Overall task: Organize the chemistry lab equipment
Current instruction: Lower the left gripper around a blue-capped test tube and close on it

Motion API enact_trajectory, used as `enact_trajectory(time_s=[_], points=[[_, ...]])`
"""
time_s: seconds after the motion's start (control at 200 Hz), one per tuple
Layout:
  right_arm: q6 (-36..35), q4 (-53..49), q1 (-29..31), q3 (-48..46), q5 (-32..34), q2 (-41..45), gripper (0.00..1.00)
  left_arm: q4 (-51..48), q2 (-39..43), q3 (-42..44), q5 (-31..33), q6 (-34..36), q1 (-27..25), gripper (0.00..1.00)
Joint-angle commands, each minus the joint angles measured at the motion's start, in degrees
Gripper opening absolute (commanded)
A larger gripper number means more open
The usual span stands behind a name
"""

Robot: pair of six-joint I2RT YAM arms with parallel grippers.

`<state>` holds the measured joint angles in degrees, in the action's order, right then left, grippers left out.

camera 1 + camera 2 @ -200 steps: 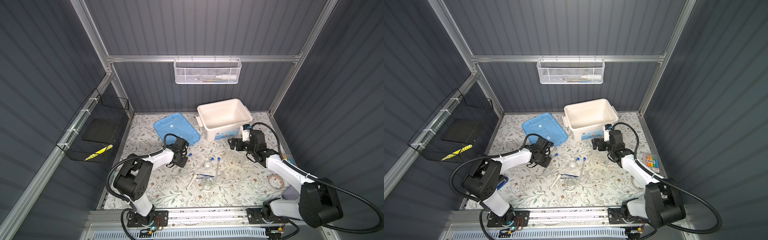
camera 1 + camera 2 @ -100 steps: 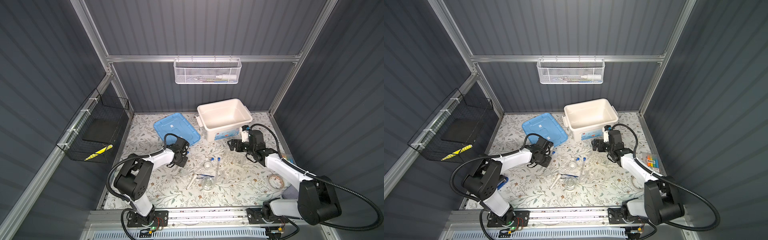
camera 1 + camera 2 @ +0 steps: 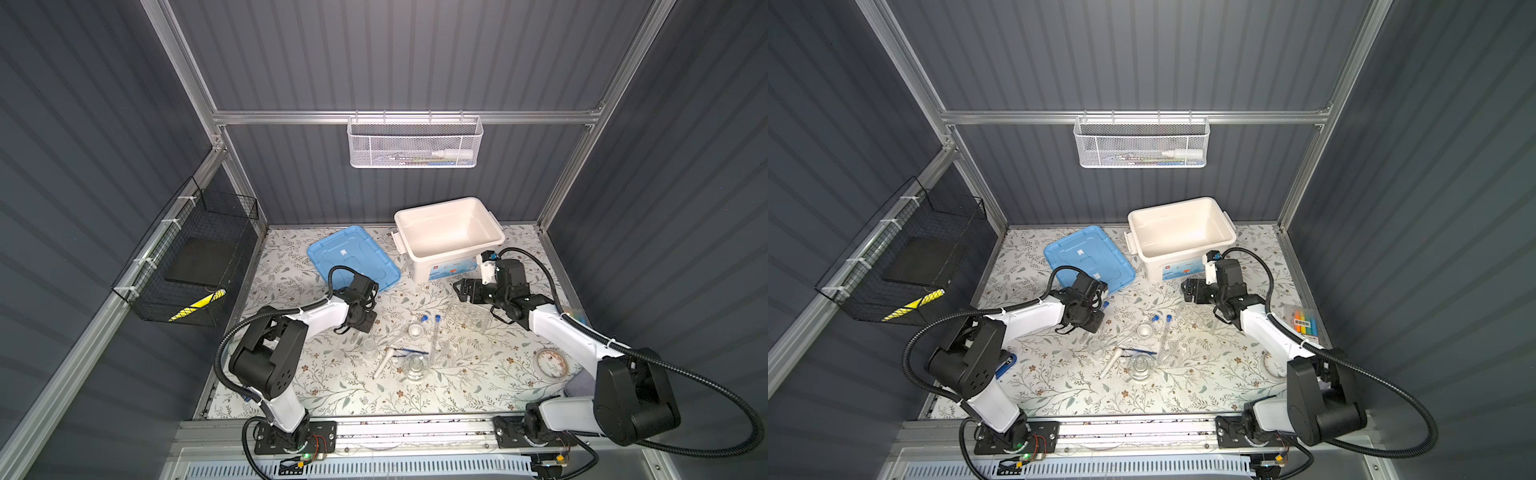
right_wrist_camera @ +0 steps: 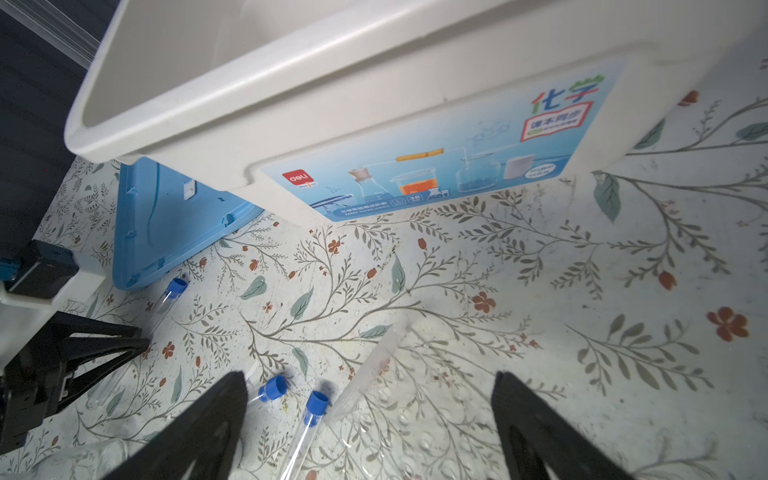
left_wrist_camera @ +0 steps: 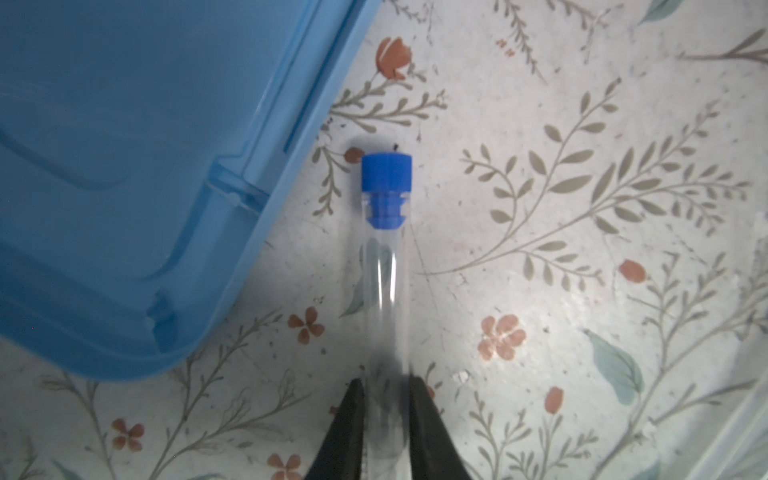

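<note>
While the right gripper hangs spread wide above the clear rack, near the white bin, the left gripper pinches the middle of a blue-capped tube. That tube lies flat on the floral mat, just beside the blue lid. Two more tubes lie mid-mat beside the rack, near a small bowl and a pestle.

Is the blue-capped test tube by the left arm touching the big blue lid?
Apart. The left wrist view shows a strip of flowery table between the test tube and the blue lid.
</note>
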<state>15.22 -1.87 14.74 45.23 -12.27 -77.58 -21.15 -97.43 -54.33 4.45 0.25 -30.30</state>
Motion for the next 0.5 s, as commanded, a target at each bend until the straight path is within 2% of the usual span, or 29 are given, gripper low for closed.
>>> enact_trajectory(time_s=[0.0, 0.325, 0.465, 0.495], points=[[0.08, -1.38, 0.34, 1.52, -0.95, -0.37, 0.94, 0.45, -1.86, -0.71, -1.70, 0.54, -0.19, 0.19], [1.66, -1.32, 0.42, 1.97, -3.85, -0.99, 0.92, 1.62, -1.28, -0.53, -2.93, 1.25, -0.19, 0.18], [4.26, -0.32, 0.53, 1.96, -6.37, -1.97, 0.89, 2.71, -0.75, -0.17, -3.14, 1.48, -0.19, 0.18], [4.99, -0.03, 0.59, 2.04, -8.98, -2.35, 0.88, 2.83, -0.61, -0.31, -3.13, 1.64, -0.19, 0.18]])
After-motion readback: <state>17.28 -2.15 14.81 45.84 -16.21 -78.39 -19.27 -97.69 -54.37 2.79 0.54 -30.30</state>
